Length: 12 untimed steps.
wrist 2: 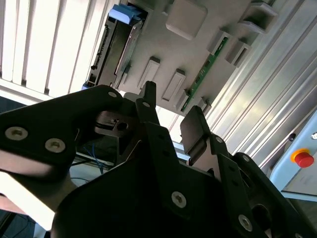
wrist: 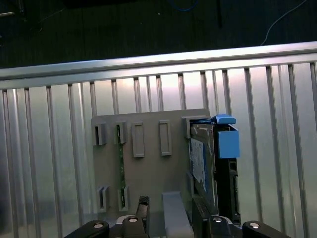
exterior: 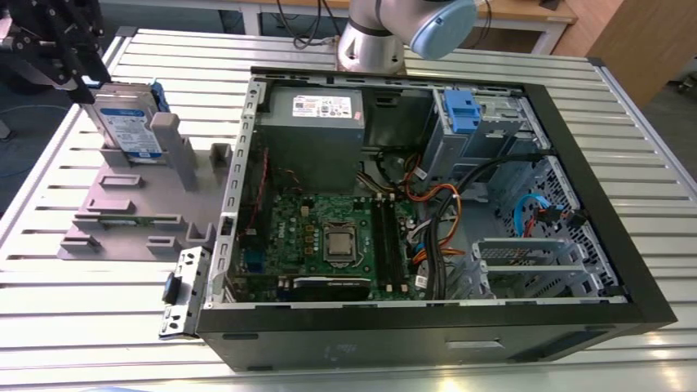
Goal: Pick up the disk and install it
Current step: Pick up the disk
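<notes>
1. Closest to us, the claw (wrist 2: 171,106) has its jaws apart and nothing between them; in the exterior view it hovers near the disk's top corner
2. We see the disk (wrist: 203,163) standing upright on edge in the grey stand (wrist: 148,173), on the slatted counter (exterior: 65,278), at the exterior view's left of the open computer case (exterior: 566,163)
3. We judge it stiff, dense for its size and smooth-faced, so it could slip, and a knock might harm it
4. We think the best hold is across its two flat metal faces near the top edge, keeping off the blue bracket (wrist: 227,141), whose thinner plastic may flex
</notes>
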{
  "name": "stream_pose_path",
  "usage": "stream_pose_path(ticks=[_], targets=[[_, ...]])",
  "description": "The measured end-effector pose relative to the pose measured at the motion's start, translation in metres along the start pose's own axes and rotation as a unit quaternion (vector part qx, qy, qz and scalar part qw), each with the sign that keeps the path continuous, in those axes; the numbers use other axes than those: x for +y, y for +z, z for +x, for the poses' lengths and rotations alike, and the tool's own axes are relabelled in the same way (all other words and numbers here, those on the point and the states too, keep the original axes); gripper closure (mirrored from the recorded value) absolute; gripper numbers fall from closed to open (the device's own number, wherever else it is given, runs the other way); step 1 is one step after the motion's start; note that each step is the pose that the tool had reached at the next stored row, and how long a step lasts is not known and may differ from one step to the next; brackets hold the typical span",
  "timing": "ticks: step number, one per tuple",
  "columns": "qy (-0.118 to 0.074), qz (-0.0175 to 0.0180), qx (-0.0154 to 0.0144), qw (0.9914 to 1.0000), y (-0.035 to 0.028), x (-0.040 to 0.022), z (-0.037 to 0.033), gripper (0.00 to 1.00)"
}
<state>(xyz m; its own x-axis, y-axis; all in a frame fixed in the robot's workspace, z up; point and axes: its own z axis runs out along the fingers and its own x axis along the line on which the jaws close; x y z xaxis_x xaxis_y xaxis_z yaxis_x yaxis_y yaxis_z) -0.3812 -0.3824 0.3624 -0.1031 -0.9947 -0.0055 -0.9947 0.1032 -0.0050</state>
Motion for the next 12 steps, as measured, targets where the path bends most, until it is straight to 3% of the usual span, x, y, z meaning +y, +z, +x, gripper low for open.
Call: stream_pose_path(ticks=[12], targets=[[0.0, 0.0, 0.0, 1.0, 0.0014, 0.0013, -0.0015, 0.53]])
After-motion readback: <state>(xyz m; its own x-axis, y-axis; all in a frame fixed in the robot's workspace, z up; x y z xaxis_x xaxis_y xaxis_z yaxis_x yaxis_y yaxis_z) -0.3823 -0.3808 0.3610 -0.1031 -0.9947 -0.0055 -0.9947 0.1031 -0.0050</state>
